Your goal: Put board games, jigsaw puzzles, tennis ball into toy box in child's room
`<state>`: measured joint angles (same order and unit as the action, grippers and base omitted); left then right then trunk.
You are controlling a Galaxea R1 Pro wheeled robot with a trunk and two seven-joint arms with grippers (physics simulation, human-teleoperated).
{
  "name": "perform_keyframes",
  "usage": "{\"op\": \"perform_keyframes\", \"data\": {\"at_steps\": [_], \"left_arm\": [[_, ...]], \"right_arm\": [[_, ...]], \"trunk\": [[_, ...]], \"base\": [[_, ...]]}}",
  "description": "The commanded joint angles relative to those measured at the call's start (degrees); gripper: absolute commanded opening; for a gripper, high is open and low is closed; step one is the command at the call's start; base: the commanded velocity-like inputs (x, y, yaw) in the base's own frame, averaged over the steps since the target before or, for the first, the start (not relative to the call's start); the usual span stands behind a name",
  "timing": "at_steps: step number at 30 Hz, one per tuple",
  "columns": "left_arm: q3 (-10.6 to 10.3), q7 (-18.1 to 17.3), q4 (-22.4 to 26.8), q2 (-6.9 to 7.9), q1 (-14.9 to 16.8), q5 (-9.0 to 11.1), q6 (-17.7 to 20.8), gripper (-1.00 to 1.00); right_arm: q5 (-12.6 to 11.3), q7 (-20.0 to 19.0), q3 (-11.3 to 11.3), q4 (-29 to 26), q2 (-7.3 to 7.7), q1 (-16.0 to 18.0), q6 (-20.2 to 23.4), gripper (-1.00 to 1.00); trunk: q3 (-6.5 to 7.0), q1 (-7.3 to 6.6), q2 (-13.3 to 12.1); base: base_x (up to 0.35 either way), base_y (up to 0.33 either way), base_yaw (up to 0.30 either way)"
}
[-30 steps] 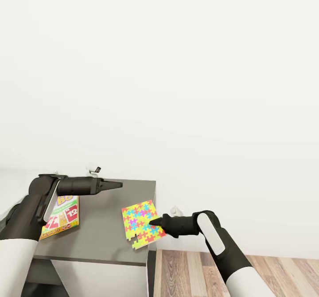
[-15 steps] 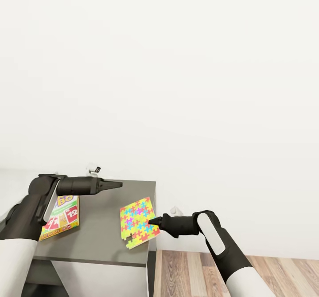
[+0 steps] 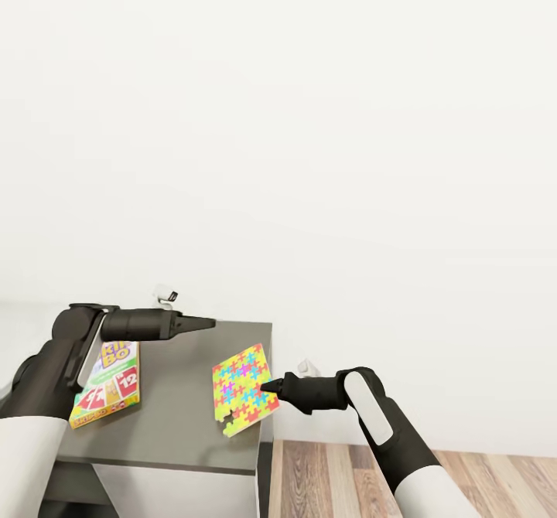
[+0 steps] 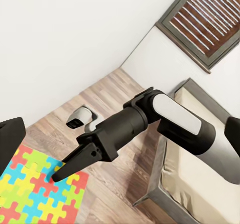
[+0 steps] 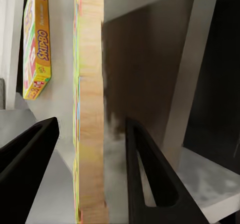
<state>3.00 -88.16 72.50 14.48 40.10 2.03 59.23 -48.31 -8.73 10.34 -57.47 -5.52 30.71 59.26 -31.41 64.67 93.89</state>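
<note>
Straddling the edge of the jigsaw puzzle [image 3: 244, 389], the right gripper [image 3: 265, 386] has its fingers [image 5: 145, 174] spread, one on each side of the board; the right wrist view shows the puzzle's wooden edge [image 5: 90, 108] standing between the two dark fingers with a gap on either side, so they are open around it rather than clamped. In the head view the puzzle, bright with yellow, blue, pink and green pieces, lies at the near right corner of the grey tabletop [image 3: 178, 379], and its lower right part hangs out past the tabletop's edge. One loose-looking piece juts from its near edge.

Left of the puzzle on the same tabletop lies a board game [image 3: 107, 385], a Skip-Bo box with red cards printed on it, partly covered by the left arm. The right wrist view shows that box [image 5: 36, 38] beyond the puzzle, flat on the surface.

The left gripper [image 3: 207, 322] hangs above the tabletop, behind and to the left of the puzzle, pointing toward the right; its fingers are spread wide open, holding nothing. The left wrist view looks across at the right arm [image 4: 165, 121], with the puzzle [image 4: 37, 194] under its tip, wooden floor [image 4: 115, 184] beyond it, and a bed frame [image 4: 165, 184] further off.
</note>
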Motion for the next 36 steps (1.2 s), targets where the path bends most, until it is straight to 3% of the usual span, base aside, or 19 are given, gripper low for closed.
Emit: {"op": "perform_keyframes", "data": {"at_steps": [1,9,25,36], "left_arm": [[-0.01,-0.14,-0.01,0.02,0.04,-0.01,0.58,1.00],[0.44,0.59,-0.08,0.02,0.06,-1.12,0.61,1.00],[0.16,0.62,-0.08,-0.06,0.06,-1.33,0.55,1.00],[0.45,0.62,-0.08,0.00,0.06,-1.33,0.53,1.00]], "right_arm": [[0.68,-0.52,-0.05,-0.01,-0.01,0.04,0.14,-1.00],[0.68,-0.58,0.03,-0.01,-0.01,0.00,-1.67,-1.00],[0.71,-0.48,-0.05,-0.09,-0.01,-0.01,-2.08,-1.00],[0.62,-0.54,-0.58,-0.09,0.13,-0.04,-6.47,-1.00]], "trunk": [[0.12,-0.23,-0.38],[1.56,-1.99,-3.59],[4.43,-5.50,-10.01],[6.41,-7.92,-14.42]], "base": [[0.000,0.000,0.000],[0.000,0.000,0.000],[-0.086,0.000,0.000],[-0.004,0.000,0.000]]}}
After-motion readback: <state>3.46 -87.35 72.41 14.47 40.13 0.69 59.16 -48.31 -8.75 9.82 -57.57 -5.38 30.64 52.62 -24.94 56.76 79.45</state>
